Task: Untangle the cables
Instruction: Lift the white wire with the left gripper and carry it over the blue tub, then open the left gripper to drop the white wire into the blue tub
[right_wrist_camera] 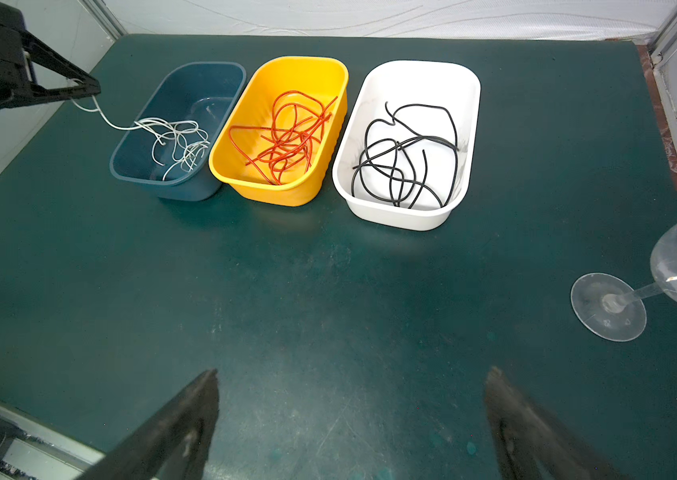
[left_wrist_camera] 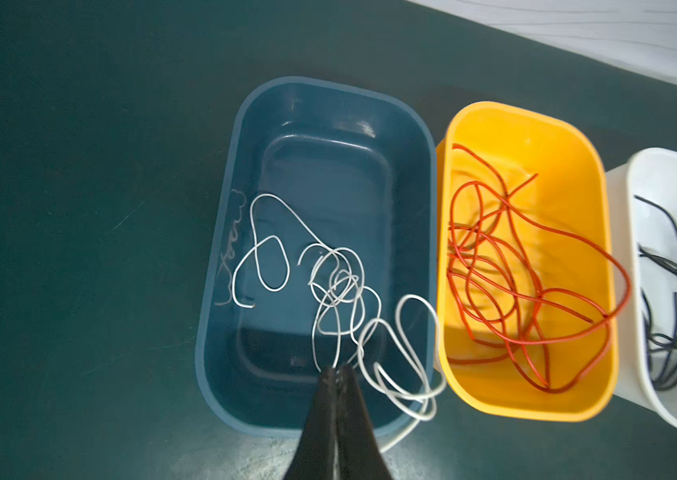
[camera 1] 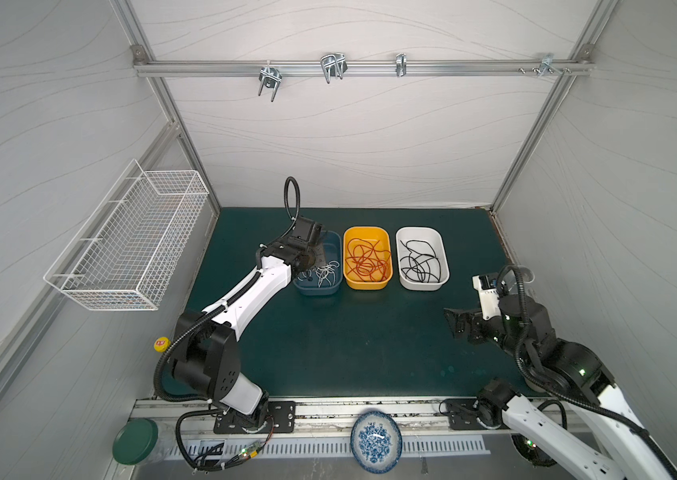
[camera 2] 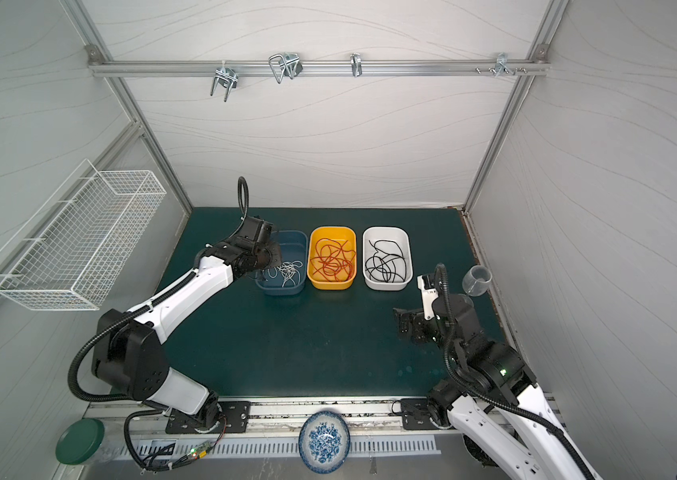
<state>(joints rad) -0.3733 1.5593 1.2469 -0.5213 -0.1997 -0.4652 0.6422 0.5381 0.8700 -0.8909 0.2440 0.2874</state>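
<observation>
White cable (left_wrist_camera: 341, 282) trailing from blue bin (camera 1: 316, 291) is pinched in left end effector (left_wrist_camera: 338, 370), yellow bin (camera 1: 368, 284) at its 3 o'clock; right end effector (right_wrist_camera: 353, 370) held agape, empty

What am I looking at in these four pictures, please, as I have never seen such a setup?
These show two robot arms, a left arm and a right arm, over a green table. Two pictures come from a twin camera overhead, so they look nearly alike. The other two come from a camera on each wrist, looking past that arm's end effector. Three bins sit on the table: a blue bin with the white cable, a yellow bin with the red cable, a white bin with the black cable. A clear stemmed glass is near the right arm. The left end effector is shut on the white cable; the right end effector is open and empty.
</observation>
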